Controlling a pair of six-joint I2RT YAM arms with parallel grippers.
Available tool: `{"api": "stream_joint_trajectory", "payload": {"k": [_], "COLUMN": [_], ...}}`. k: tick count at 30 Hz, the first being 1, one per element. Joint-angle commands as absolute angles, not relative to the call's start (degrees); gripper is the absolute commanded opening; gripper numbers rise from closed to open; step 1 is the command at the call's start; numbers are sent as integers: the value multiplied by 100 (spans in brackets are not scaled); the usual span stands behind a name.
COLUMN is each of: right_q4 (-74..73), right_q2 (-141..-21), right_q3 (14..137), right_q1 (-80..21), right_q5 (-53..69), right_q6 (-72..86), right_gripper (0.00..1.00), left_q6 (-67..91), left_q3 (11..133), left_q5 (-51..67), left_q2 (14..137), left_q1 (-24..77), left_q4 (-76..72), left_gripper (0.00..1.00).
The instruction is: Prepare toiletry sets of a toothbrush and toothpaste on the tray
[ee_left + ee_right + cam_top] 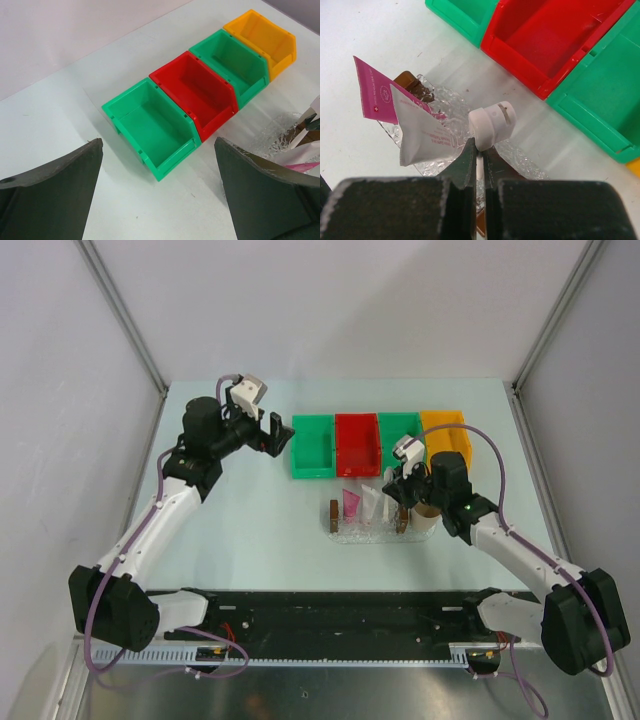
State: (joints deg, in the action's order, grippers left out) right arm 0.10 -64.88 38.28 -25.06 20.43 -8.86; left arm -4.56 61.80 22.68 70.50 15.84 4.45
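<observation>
The right claw [479,147] is closed, with its two fingers together and only a narrow slit between them. A pale strip shows in that slit but cannot be identified. Directly at the fingertips sits the round white head end of the toothbrush. The wrist view does not show whether the tips nip the head end or merely touch it. A white tube slopes away to the left of the claw, over the tray [447,102], which lies beneath and ahead of the fingers. The toothpaste [370,92] is further left of the claw, behind the white tube, which covers its lower part. Its flat end rises past the tray's far brown handle [409,81]. The near handle shows only as a brown sliver under the fingers. Beyond the claw stand a red bin [550,35] and green bins [600,100], all cut off by the frame edge. In the overhead view the right wrist hides part of a beige cup [424,522]. The left claw [274,432] is well apart from the tray, its fingers spread wide and holding nothing, and it faces the same bins. In its wrist view the tray appears only at the frame edge beyond its right finger, cut off and indistinct.
</observation>
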Motion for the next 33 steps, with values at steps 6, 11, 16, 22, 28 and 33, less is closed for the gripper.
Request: {"api": "stream_joint_trajectory", "payload": {"k": [6,11,16,22,28,33], "right_q4": [167,167,158,158,185,202], "right_q2": [-6530,-6548,-6513,-6478,-6364,-6179], "right_q3": [3797,3797,3797,3797,3806,3806], "right_q1": [-2531,-2522,-2522,-2496,-2444,-2303], "right_q5": [2118,2127,2110,2127,2127,2127], "right_q6": [-967,-984,-984,-976,-984,-976], "right_gripper": [7,14,20,22,25,31], "left_q6": [-694,-694,-703,-703,-729,-729], "left_q3": [6170,6170,6161,6161,6143,6179], "left_q5": [2417,2417,2408,2417,2408,2399], "left_q2": [7049,7023,7022,7014,7014,7031], "left_q1": [1521,1512,1512,1503,1503,1494], "left_q4": [360,378,360,360,360,369], "left_gripper": [97,97,97,98,98,98]}}
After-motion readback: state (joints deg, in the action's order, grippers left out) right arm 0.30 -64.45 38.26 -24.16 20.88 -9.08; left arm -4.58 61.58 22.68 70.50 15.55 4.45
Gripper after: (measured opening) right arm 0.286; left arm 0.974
